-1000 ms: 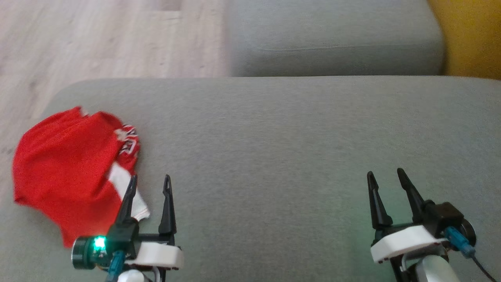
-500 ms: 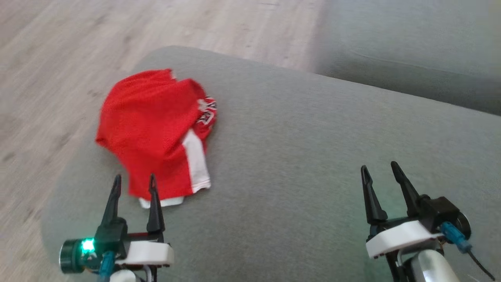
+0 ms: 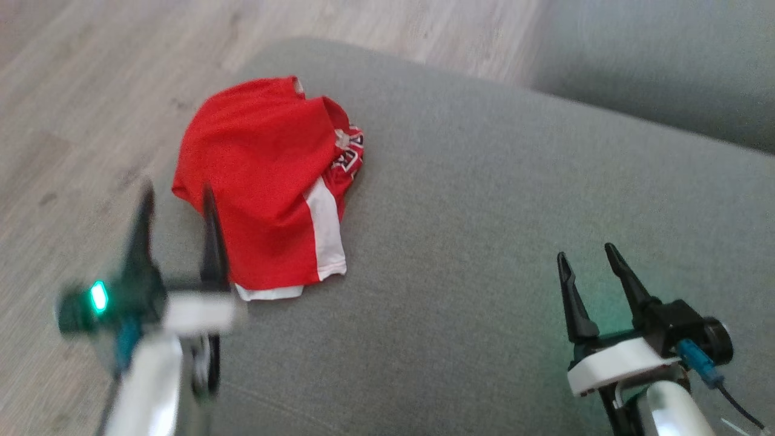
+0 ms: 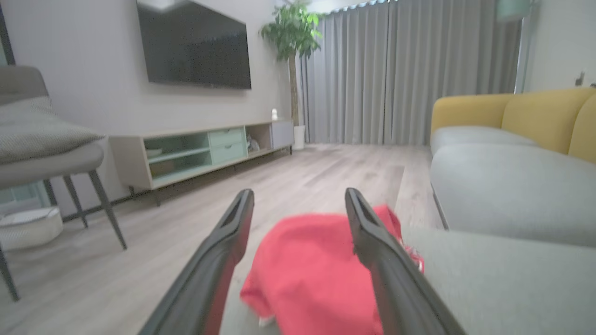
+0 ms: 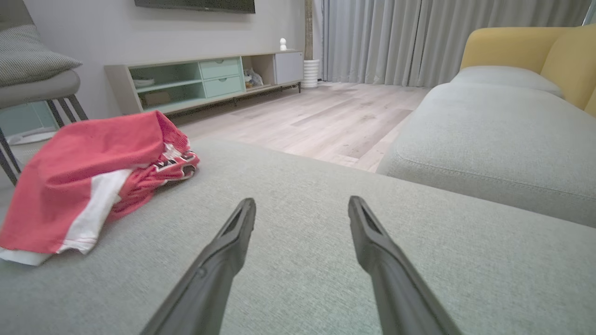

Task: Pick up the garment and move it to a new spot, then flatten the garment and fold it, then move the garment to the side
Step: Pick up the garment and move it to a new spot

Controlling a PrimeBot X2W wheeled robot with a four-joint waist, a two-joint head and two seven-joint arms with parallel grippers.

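The left gripper (image 3: 177, 192) is appearing blurred, one finger overlapping the crumpled red mesh garment with a white stripe (image 3: 260, 169). The garment is lying near the far left corner of the grey fabric sofa cushion (image 3: 484, 200), above pale wood flooring (image 3: 79, 91); a dark wall television (image 4: 195, 46) and grey curtains (image 4: 396, 70) are showing beyond. The left gripper and the right gripper (image 3: 586, 253) are both standing spread wide, holding nothing.
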